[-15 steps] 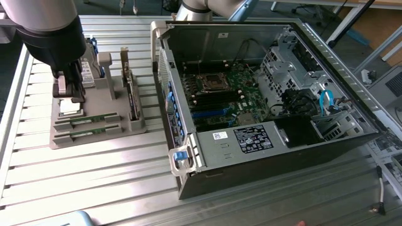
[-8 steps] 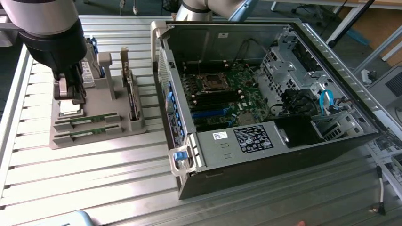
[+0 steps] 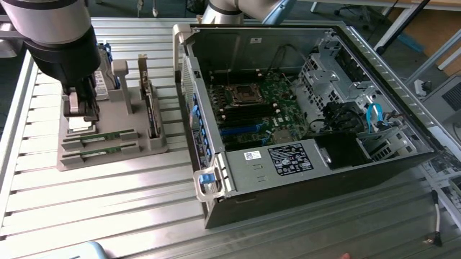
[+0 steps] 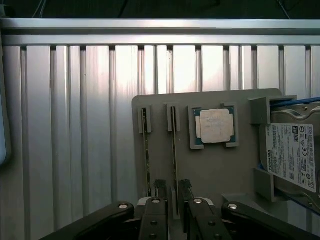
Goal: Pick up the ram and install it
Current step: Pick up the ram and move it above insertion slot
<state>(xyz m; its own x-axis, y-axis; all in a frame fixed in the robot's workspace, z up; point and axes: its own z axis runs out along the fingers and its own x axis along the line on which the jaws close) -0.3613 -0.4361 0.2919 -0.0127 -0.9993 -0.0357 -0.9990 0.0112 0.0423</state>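
Note:
Two green ram sticks stand on edge in slots of a grey holder tray (image 3: 108, 162). One ram stick (image 3: 99, 137) (image 4: 174, 145) is nearer the processor chip, the other (image 3: 97, 152) (image 4: 146, 150) lies beside it. My gripper (image 3: 81, 112) (image 4: 172, 190) hangs over the tray, open, its dark fingertips (image 4: 160, 189) still up clear of both sticks. At the exterior view's right lies the open computer case (image 3: 303, 162) with its motherboard (image 3: 259, 108) and memory slots facing up.
On the tray also sit a square silver processor chip (image 4: 215, 125), a hard drive (image 4: 292, 155) and an upright expansion card (image 3: 149, 108). All rests on a slatted aluminium table (image 3: 108, 210). The case wall (image 3: 191, 102) rises close beside the tray.

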